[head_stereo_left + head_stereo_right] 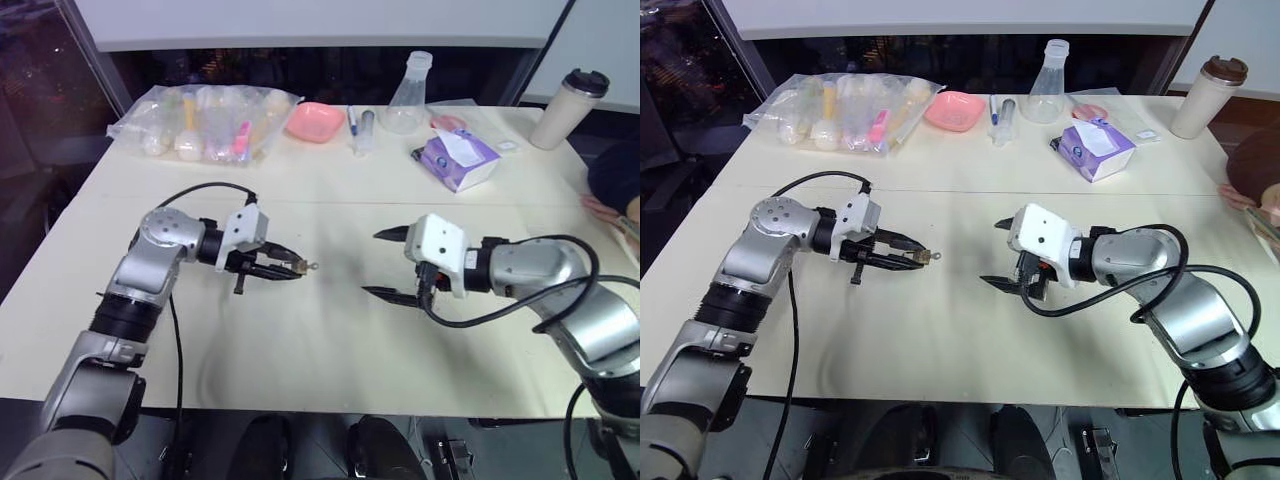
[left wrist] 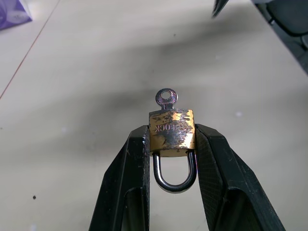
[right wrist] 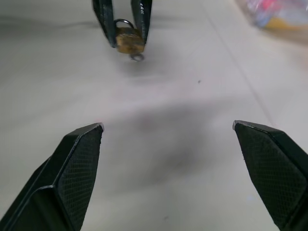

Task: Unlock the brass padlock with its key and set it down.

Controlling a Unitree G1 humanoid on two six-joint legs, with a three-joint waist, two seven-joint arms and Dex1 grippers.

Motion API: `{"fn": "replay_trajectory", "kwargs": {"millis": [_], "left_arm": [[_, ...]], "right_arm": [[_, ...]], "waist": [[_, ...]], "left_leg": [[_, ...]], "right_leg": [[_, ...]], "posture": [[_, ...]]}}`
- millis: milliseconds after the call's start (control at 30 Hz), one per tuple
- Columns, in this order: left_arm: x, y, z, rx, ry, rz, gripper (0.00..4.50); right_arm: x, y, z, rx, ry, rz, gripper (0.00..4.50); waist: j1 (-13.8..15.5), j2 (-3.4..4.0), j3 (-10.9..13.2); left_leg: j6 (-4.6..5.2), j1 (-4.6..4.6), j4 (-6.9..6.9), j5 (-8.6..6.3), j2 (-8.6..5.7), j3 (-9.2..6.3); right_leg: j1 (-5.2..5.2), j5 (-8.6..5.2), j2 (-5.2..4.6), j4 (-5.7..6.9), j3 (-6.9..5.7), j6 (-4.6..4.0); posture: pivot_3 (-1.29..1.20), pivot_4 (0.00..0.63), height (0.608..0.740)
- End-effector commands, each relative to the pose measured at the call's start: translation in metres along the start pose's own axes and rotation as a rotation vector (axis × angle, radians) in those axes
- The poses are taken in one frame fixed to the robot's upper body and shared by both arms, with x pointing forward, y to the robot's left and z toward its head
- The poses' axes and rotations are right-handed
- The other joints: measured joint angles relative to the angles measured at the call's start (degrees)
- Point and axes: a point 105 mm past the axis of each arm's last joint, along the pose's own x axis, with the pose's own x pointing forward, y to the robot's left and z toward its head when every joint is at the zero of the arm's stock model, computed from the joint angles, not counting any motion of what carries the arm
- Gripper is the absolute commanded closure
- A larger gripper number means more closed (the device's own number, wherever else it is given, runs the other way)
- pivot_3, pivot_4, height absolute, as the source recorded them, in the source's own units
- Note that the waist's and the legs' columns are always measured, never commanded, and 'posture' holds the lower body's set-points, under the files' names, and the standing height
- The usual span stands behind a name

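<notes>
My left gripper (image 2: pixel 172 137) is shut on the brass padlock (image 2: pixel 171 129), its two fingers pinching the scuffed brass body from both sides above the table. The silvery shackle (image 2: pixel 175 180) points back between the fingers and looks closed. The key (image 2: pixel 166 98) sticks out of the padlock's far end, its round bow showing. In the left eye view the padlock (image 1: pixel 299 267) hangs at the fingertips, left of the table's middle. My right gripper (image 1: pixel 386 265) stands open a short way to the right, pointing at the padlock (image 3: pixel 129 40), nothing between its fingers.
At the table's back lie a clear bag of small items (image 1: pixel 203 122), a pink dish (image 1: pixel 316 121), a syringe (image 1: pixel 366 130), a glass flask (image 1: pixel 408 97) and a purple tissue pack (image 1: pixel 458 159). A lidded cup (image 1: pixel 568 108) stands at the back right. A person's hand (image 1: pixel 605 211) rests at the right edge.
</notes>
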Motion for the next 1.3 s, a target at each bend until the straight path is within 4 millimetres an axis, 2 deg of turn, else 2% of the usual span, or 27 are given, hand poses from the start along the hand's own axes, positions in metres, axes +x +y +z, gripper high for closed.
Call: {"fn": "replay_trajectory", "kwargs": {"millis": [33,100,200,433,633,767,833,933,1300], "left_arm": [[-0.006,0.009,0.017,0.016,-0.057,0.059,3.77],[-0.006,0.011,0.019,0.015,-0.061,0.066,3.77],[-0.006,0.013,0.025,0.017,-0.076,0.068,3.77],[-0.006,0.014,0.036,0.029,-0.089,0.055,3.77],[-0.004,0.016,0.040,0.036,-0.100,0.044,3.77],[-0.003,0.018,0.042,0.040,-0.107,0.041,3.77],[-0.003,0.017,0.043,0.041,-0.108,0.038,3.77],[-0.002,0.016,0.043,0.042,-0.107,0.031,3.77],[-0.001,0.017,0.041,0.049,-0.102,0.030,3.77]], "right_arm": [[0.012,-0.008,0.000,-0.418,0.027,-0.066,0.00],[0.017,-0.012,0.000,-0.586,0.008,-0.110,0.00],[0.022,-0.017,0.012,-0.760,-0.068,-0.190,0.00],[0.027,-0.013,0.029,-0.935,-0.183,-0.240,0.00],[0.032,-0.006,0.031,-0.994,-0.212,-0.203,0.00],[0.036,-0.005,0.032,-1.005,-0.223,-0.193,1.26],[0.037,-0.006,0.031,-1.010,-0.224,-0.189,2.45],[0.037,-0.010,0.032,-1.012,-0.221,-0.206,3.72],[0.040,-0.005,0.034,-1.015,-0.239,-0.176,3.72]], "waist": [[-0.10,0.00,0.00],[-0.09,0.00,0.00],[-0.13,0.00,0.00],[-0.13,0.00,0.01],[-0.10,0.00,0.00],[-0.16,0.00,0.00],[-0.20,0.00,0.01],[-0.18,0.00,0.01],[-0.15,0.00,0.00]], "left_leg": [[0.00,0.00,0.00,0.00,0.00,0.01],[0.00,0.00,0.01,0.00,-0.02,0.03],[-0.01,-0.05,0.01,0.01,-0.01,0.09],[-0.12,-0.10,0.01,0.07,0.02,0.10],[-0.13,-0.10,0.02,0.08,0.02,0.10],[-0.15,-0.09,0.02,0.09,0.02,0.10],[-0.16,-0.09,0.02,0.09,0.03,0.10],[-0.15,-0.09,0.02,0.09,0.03,0.10],[-0.20,-0.09,0.02,0.11,0.02,0.10]], "right_leg": [[0.00,0.00,0.01,0.00,0.00,0.00],[-0.04,0.00,0.02,0.02,0.01,0.01],[-0.15,0.00,0.10,0.05,0.07,0.01],[-0.21,0.00,0.08,0.08,0.09,0.01],[-0.20,0.00,0.08,0.10,0.09,0.01],[-0.22,0.00,0.08,0.11,0.09,0.01],[-0.22,0.00,0.08,0.12,0.10,0.01],[-0.21,0.00,0.08,0.13,0.10,0.01],[-0.21,0.00,0.07,0.13,0.10,0.01]], "posture": [[0.00,0.150,0.740],[0.00,0.150,0.740],[0.00,0.150,0.740],[0.00,0.150,0.740],[0.00,0.150,0.740],[0.00,0.150,0.740],[0.00,0.150,0.740],[0.00,0.150,0.740],[0.00,0.150,0.740]]}}
